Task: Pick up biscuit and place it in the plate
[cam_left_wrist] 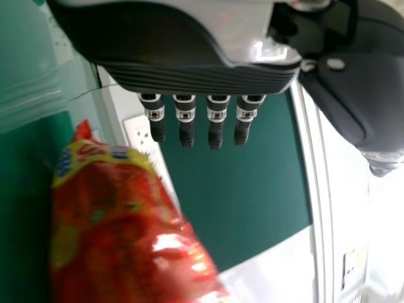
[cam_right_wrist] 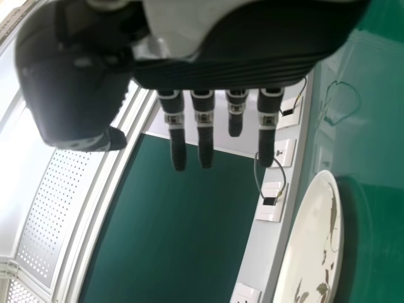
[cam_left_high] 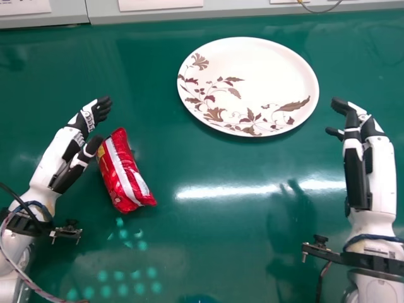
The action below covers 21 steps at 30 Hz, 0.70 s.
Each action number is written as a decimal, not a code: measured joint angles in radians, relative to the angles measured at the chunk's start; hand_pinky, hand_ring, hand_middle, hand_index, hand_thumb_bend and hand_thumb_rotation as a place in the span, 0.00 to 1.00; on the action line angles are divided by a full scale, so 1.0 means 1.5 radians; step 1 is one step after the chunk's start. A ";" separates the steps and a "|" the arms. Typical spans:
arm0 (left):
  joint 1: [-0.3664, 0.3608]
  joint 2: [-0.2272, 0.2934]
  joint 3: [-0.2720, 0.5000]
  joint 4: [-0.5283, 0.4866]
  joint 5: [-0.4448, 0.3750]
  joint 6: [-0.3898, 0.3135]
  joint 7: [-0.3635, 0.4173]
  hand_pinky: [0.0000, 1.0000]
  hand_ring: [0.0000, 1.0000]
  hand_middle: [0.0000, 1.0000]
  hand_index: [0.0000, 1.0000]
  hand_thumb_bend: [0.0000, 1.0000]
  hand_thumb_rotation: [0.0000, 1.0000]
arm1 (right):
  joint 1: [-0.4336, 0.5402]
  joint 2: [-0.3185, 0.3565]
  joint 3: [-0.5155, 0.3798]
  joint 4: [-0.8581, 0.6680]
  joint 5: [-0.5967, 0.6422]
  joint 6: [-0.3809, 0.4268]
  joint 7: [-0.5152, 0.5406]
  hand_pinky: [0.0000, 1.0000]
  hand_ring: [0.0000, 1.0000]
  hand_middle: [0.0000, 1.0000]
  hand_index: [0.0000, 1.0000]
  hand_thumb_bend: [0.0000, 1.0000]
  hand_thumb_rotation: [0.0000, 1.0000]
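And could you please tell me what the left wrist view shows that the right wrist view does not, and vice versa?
The left wrist view has the red biscuit packet and the left hand. The right wrist view has the right hand and part of the patterned plate. Both share straight fingers, the green tabletop and a dark green surface beyond the fingers.

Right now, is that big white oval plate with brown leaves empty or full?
Empty. The plate shows just its printed pattern, and the shiny red packet lies apart from it on the green tabletop.
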 measured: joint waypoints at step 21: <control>-0.095 0.228 -0.018 0.027 0.288 -0.155 0.004 1.00 1.00 1.00 1.00 1.00 0.44 | -0.002 -0.002 0.000 -0.018 -0.002 0.019 0.011 0.74 0.83 0.84 0.81 0.54 0.36</control>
